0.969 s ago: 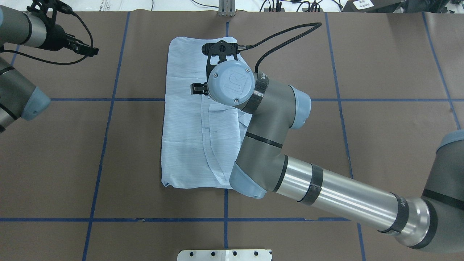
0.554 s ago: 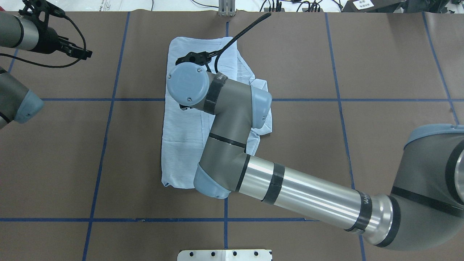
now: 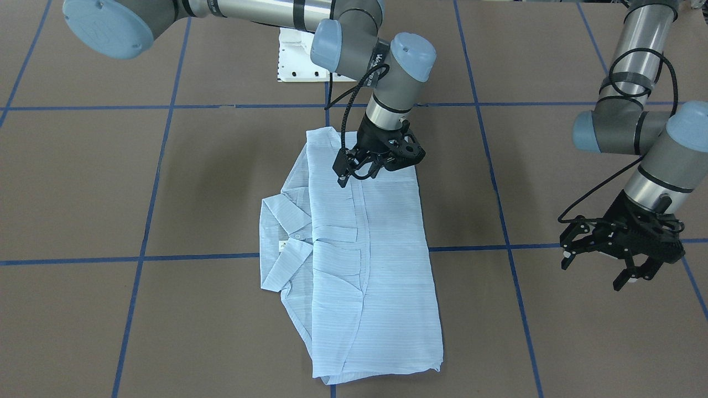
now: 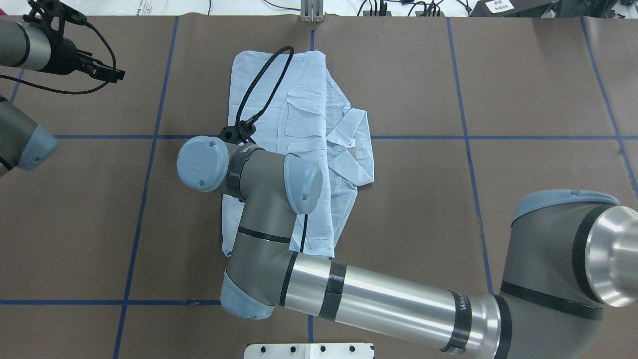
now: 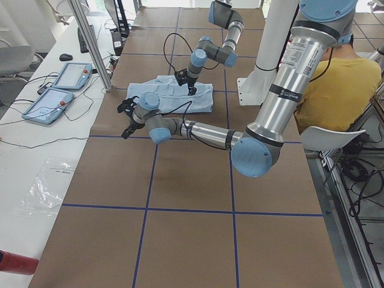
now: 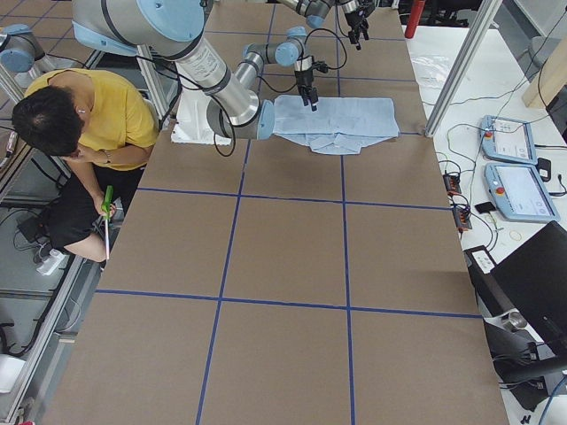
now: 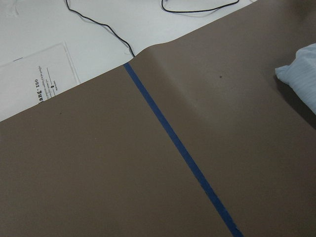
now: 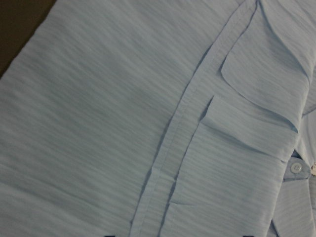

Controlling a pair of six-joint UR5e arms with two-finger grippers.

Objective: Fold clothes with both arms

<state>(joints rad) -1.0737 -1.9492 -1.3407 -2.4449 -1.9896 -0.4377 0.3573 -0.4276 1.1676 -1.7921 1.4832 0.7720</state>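
Pale-blue shirt (image 3: 381, 287) lies flat at mid-worktop (image 3: 166, 182), over the tape (image 7: 182, 148) cross. Its long axis runs away from the robot.

Done, judged from the lay:
- Sides and sleeves are turned in, so the shirt is one long, narrow block.
- No sleeve hangs loose.
- Placket (image 8: 182, 113) runs along the top face, with the pocket (image 8: 247, 158) beside it, lightly creased.

Not tidy: collar (image 3: 285, 221) and a wedge of the front stick out past the long edge on the robot's right, about halfway along.

Right hand (image 3: 359, 166) is low over the shirt's near end, close to the placket. Its fingers appear apart. The wrist view shows flat cloth and nothing pinched. Cannot tell whether the tips touch the cloth.

Left hand (image 3: 600, 271) has its fingers spread wide and holds nothing. It hovers over bare worktop, well off to the robot's left of the shirt. Its wrist view shows brown cover, tape, the white table edge with cables and a printed sheet, and a shirt corner at the frame edge.

Left to do (judgement):
- Bring the collar wedge in line with the block.
- Make the cross folds, end to end, for a compact packet. That likely needs both hands at one end, and the left hand is far from position.

Estimate: roughly half done. Lengthwise folds are in; cross folds not begun.
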